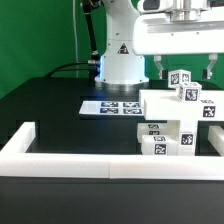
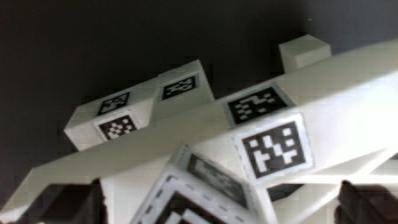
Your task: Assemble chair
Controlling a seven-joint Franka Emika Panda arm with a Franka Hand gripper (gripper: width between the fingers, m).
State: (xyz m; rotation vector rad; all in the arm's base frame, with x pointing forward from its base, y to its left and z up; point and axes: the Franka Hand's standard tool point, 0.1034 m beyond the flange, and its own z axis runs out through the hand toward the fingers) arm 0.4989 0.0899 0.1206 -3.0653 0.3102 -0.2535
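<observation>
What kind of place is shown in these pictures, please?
Probably a robotics lab test bench: a black table before a green backdrop, a fixed robot arm base, and white chair parts carrying square tags.

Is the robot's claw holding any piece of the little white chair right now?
No, nothing is held. The gripper is open, its fingers standing on either side above the chair parts without clamping them.

Bright even lighting, soft low-resolution views, wrist view blurred up close
</observation>
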